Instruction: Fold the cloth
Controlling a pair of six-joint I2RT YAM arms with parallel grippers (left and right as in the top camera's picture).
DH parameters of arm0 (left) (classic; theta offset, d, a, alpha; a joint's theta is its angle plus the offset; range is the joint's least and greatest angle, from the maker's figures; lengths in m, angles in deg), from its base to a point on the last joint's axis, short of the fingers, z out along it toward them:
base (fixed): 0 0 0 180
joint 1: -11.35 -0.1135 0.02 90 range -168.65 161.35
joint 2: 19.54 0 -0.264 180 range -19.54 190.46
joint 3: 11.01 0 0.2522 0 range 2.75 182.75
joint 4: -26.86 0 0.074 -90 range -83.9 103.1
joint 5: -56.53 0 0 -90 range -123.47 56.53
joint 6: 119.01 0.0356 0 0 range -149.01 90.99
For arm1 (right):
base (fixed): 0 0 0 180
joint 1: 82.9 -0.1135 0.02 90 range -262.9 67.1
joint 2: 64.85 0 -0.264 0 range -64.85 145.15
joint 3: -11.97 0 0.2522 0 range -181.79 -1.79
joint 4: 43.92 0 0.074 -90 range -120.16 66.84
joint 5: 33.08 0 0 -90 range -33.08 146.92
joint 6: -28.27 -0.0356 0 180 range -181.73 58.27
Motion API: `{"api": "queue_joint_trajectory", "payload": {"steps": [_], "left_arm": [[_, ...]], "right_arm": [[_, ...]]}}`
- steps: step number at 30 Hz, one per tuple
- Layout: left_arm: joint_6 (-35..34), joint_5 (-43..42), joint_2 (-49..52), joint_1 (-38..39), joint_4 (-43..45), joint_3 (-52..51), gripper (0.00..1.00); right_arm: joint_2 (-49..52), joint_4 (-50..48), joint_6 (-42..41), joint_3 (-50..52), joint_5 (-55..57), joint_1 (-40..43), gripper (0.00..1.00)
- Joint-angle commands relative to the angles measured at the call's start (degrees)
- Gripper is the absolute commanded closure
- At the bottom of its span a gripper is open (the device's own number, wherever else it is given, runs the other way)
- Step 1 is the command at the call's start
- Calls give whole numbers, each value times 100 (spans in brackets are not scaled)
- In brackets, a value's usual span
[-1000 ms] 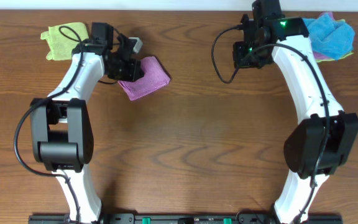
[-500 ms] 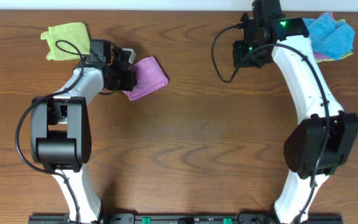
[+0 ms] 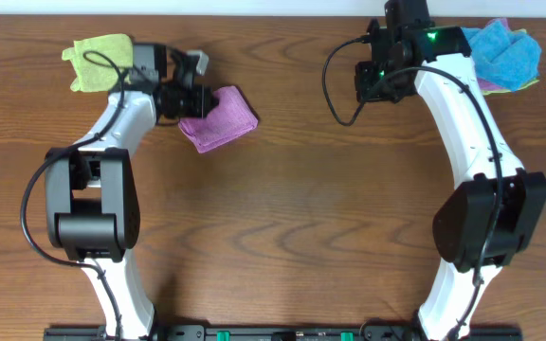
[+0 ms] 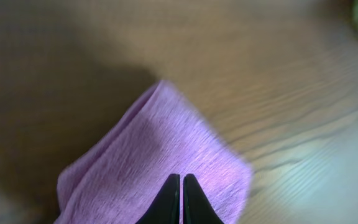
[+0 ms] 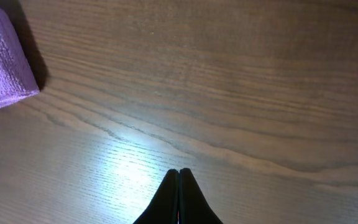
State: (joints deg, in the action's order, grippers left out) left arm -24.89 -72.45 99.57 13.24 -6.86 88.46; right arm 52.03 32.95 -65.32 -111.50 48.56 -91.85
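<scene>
Both sets of jaws are closed, finger against finger, with nothing pinched.

From overhead, my left gripper sits at the left edge of the soft mauve microfibre cloth. The cloth lies folded into a small thick rectangle, skewed to the table edges, on the left half of the brown wood-grain tabletop near the far edge. A crumpled lime-green cloth lies in the far-left corner and a rumpled bright blue cloth in the far-right corner. My right gripper hangs near the far edge, well apart from the mauve cloth. The middle and the whole near half are bare wood.

In the left wrist view, the black fingertips overlap the cloth's fuzzy top; I cannot tell if they touch. Stacked layers show along its left fold.

In the right wrist view, only bare grain lies past the fingers, and the cloth's rounded fold sits at the frame's upper left.
</scene>
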Motion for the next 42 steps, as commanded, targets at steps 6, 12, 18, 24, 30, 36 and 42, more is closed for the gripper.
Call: {"api": "queue_joint_trajectory", "payload": {"steps": [6,12,18,24,30,36,42], "left_arm": [[-181,-313,-101,-249,-859,579,94],[522,-1001,-101,-896,-1917,540,94],[1506,-1633,-101,-1370,-2990,540,93],[2426,-2085,-101,-1580,-3659,267,82],[2505,-2090,-101,-1958,-3449,-369,59],[1912,-1799,-101,-1982,-2214,-1034,46],[741,-1460,-101,-1832,-669,-1458,35]], "right_arm": [[-181,114,129,-33,-46,26,99],[-181,120,216,-33,-136,170,72],[-181,76,501,-33,-656,378,42],[-181,168,616,-33,-841,535,28],[-181,240,756,-33,-859,566,22],[-181,195,754,-33,-863,566,19],[-181,227,752,-33,-901,566,19]]}}
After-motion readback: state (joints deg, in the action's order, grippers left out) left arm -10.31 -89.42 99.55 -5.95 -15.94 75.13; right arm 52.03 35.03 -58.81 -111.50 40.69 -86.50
